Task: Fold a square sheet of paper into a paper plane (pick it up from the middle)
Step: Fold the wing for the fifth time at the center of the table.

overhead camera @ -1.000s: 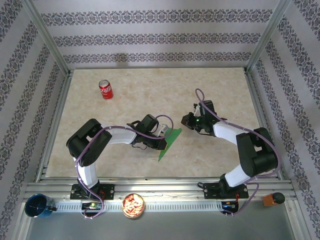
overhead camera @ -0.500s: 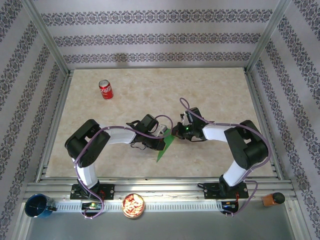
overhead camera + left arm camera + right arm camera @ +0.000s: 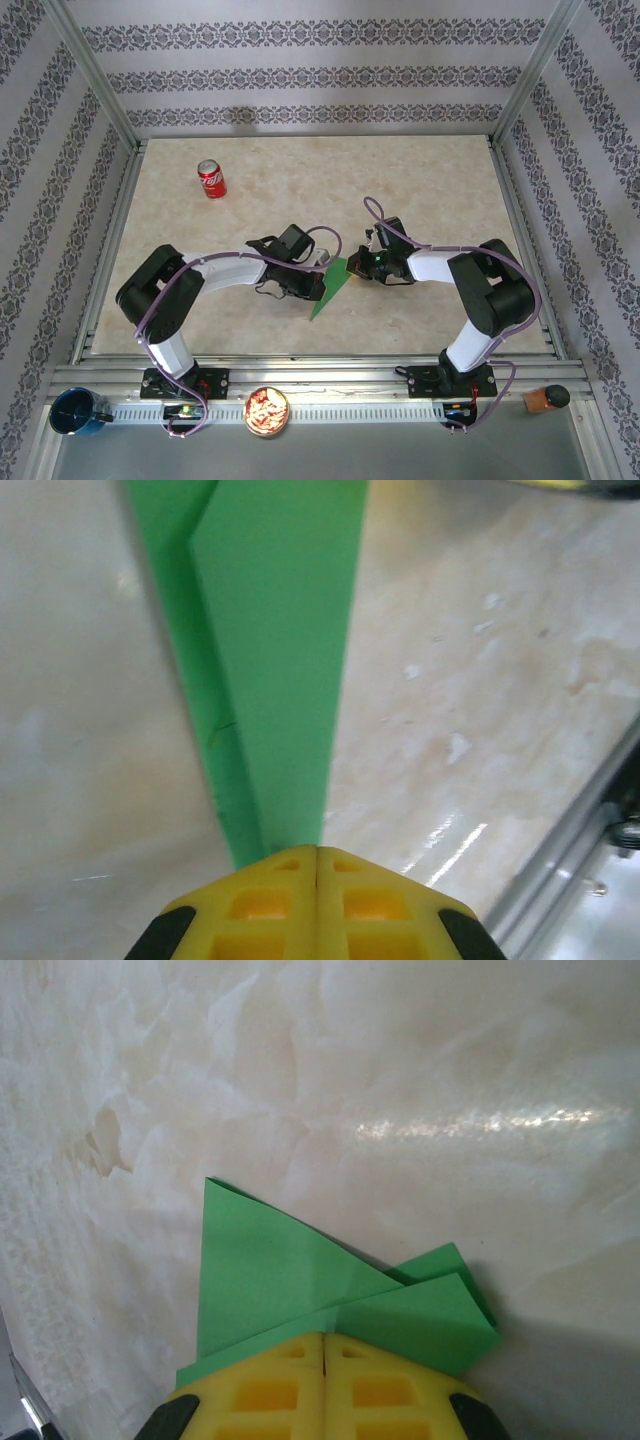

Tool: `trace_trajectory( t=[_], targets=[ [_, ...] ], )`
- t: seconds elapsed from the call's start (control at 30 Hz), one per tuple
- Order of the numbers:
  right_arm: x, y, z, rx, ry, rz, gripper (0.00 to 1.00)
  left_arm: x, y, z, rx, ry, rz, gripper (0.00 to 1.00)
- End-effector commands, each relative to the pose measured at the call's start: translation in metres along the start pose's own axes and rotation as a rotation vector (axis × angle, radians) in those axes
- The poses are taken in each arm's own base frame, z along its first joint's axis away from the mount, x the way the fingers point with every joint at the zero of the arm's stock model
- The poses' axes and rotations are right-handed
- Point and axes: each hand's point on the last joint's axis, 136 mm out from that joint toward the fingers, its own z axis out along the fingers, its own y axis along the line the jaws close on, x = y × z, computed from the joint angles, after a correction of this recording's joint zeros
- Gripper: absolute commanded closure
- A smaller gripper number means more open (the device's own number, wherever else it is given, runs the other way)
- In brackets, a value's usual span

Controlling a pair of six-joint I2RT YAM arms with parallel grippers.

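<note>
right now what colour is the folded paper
The paper is plain bright green, clearest in the left wrist view.

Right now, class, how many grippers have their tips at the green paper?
2. The left gripper, shut, meets the folded green paper from the left; the right gripper, shut, meets its far end from the right. None seems hidden.
</note>
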Motion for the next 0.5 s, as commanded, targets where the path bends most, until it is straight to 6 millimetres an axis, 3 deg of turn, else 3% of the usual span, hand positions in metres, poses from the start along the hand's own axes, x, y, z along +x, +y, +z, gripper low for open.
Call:
trace_trajectory(
  t=[0.0, 0.2, 0.37, 0.47],
  targets=[
    [0.012, -0.038, 0.004, 0.123, 0.019, 0.069, 0.97, -0.023, -0.03, -0.008, 0.131, -0.032, -0.054, 0.98],
    [0.013, -0.039, 0.005, 0.126, 0.028, 0.073, 0.97, -0.038, -0.041, 0.011, 0.186, -0.03, -0.1, 0.98],
    [0.014, -0.04, 0.005, 0.13, 0.032, 0.074, 0.97, -0.047, -0.033, 0.025, 0.169, -0.034, -0.117, 0.98],
    [0.015, -0.041, 0.005, 0.134, 0.037, 0.074, 0.96, -0.039, -0.022, 0.033, 0.128, 0.002, -0.121, 0.97]
  ],
)
